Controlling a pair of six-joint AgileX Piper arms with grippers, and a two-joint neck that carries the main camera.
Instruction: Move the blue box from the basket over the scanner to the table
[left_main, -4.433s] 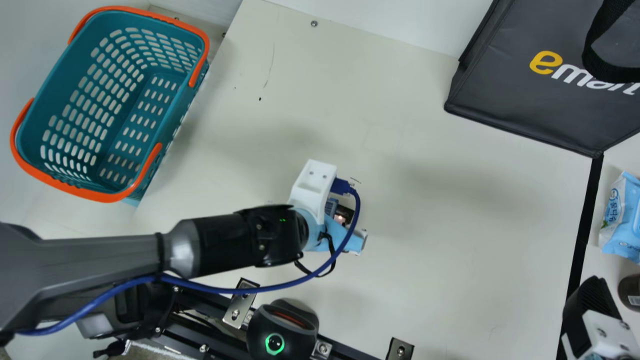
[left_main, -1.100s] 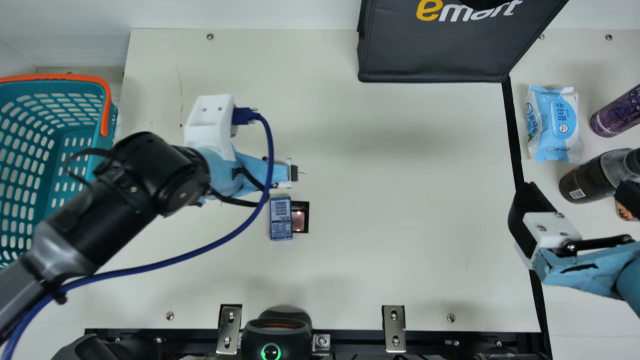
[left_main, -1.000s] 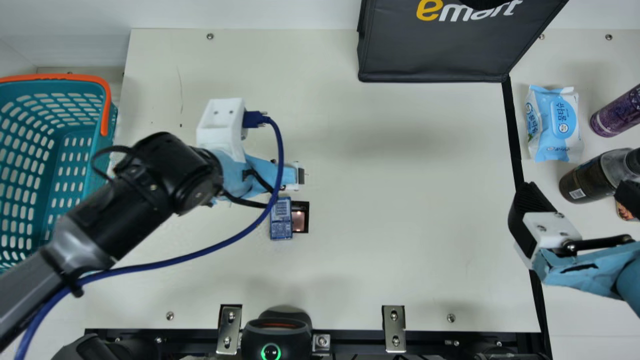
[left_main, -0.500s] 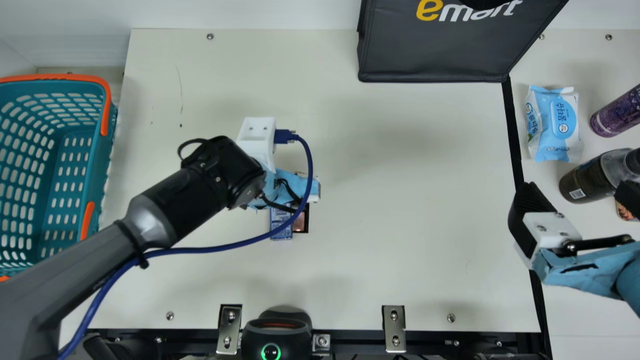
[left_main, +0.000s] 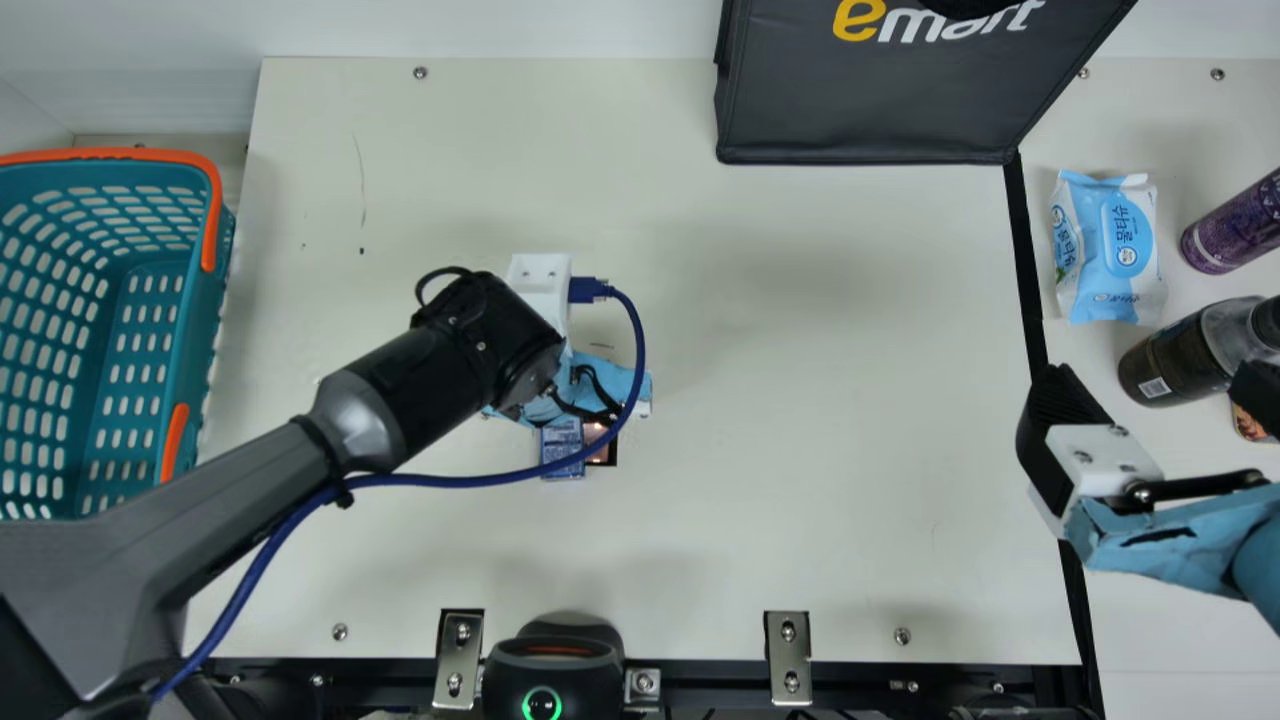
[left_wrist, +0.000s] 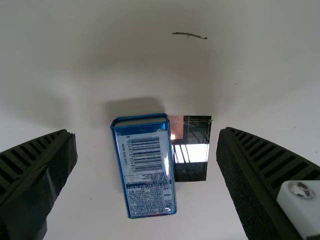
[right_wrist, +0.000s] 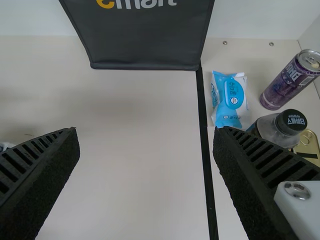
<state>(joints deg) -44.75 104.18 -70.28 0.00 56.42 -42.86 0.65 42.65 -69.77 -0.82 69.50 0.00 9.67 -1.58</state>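
On the smooth cream worktop (left_main: 800, 470), your left gripper (left_wrist: 146, 131) is nearer, its ribbed black fingers parted, holding nothing; your right gripper (right_wrist: 146, 129) is parted too. The glossy, rectangular blue box (left_wrist: 147, 175) lies below and between the left fingers, long axis crossing their closing line, beside a dark reflective panel (left_wrist: 196, 170).

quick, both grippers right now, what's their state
Left black ribbed gripper: open, above the blue rectangular box, holding nothing.
Right black ribbed gripper: open, holding nothing.
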